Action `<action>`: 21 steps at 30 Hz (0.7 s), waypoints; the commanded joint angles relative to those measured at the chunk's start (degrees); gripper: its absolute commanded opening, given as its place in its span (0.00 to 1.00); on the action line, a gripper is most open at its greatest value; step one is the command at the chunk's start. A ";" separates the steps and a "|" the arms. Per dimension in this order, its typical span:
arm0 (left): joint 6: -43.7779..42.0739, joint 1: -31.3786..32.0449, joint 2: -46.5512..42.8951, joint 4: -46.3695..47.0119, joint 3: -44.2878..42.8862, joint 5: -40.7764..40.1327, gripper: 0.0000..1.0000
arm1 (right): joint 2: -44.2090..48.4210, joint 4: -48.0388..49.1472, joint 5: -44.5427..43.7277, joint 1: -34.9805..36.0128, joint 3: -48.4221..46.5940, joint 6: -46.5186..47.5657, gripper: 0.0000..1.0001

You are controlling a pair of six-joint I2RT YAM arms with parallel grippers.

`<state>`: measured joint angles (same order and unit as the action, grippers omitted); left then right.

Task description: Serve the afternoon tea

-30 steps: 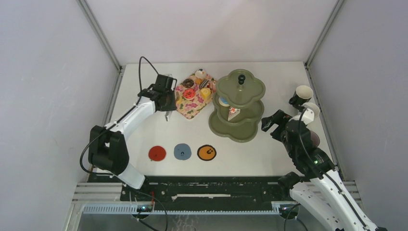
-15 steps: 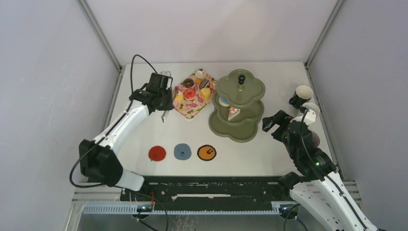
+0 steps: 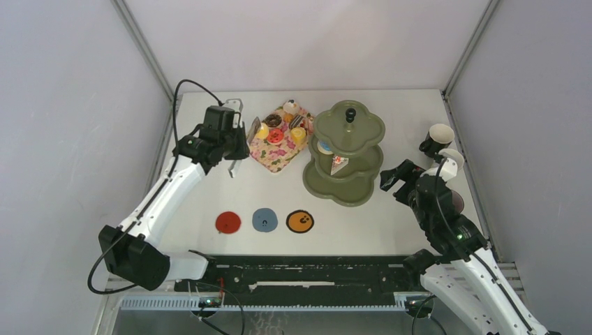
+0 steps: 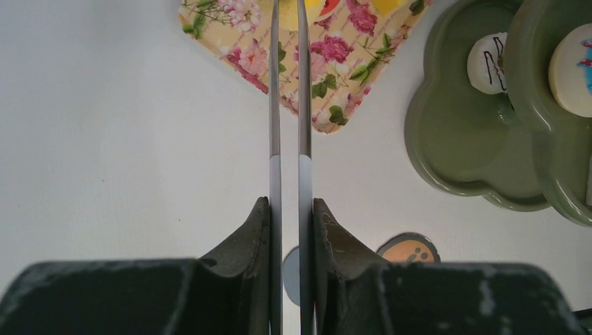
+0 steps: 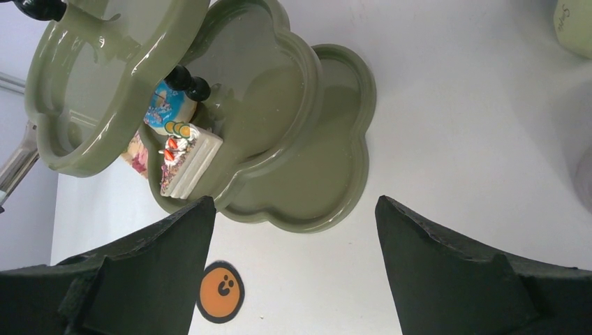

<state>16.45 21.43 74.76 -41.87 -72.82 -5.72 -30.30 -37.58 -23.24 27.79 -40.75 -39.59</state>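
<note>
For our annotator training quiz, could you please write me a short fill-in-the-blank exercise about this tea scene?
1. The left gripper is shut on a pair of metal ____.
2. Between the red coaster and the orange coaster lies a ____ one.
3. The knob atop the green stand is ____.
4. The right gripper is ____, holding nothing.
Missing words: tongs; blue; black; open.
</note>
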 commanded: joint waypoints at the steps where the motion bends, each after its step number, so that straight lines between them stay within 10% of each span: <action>1: -0.40 0.45 -0.71 5.21 2.23 1.78 0.00 | 0.55 0.40 -0.27 0.25 -0.47 -0.54 0.93; 15: 4.47 4.23 -0.58 15.70 17.03 -1.69 0.00 | 1.87 -1.17 -0.81 0.26 -0.47 -0.72 0.93; 21: 3.65 5.80 0.59 12.89 15.22 -5.04 0.26 | 0.99 -0.30 0.15 0.33 -0.49 -0.75 0.93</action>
<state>19.70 26.11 75.48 -30.79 -56.42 -7.92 -28.82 -39.64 -23.40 27.79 -40.75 -39.81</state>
